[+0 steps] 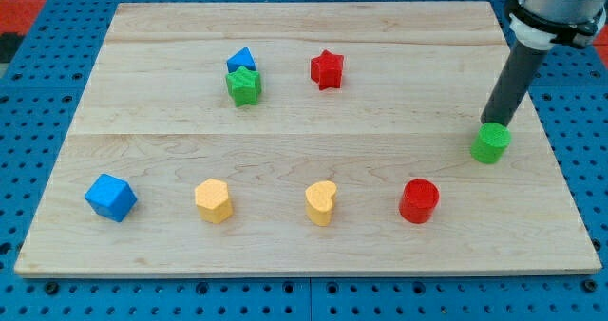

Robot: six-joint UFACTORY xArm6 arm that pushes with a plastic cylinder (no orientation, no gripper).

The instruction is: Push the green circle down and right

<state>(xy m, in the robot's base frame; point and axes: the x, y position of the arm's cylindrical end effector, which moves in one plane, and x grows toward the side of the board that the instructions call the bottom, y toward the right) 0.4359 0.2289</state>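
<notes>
The green circle [490, 142] is a small green cylinder near the board's right edge, about mid-height in the view. My tip [487, 122] is the lower end of the dark rod that comes down from the view's top right. It sits right at the green circle's upper edge, touching or nearly touching it.
A red circle [419, 200] lies down and left of the green circle. A green star [244, 85] touches a blue block [241, 62]. A red star [327, 69], two yellow blocks [214, 200] [322, 203] and a blue cube [110, 197] lie further left. The wooden board [532, 236] ends just right of the green circle.
</notes>
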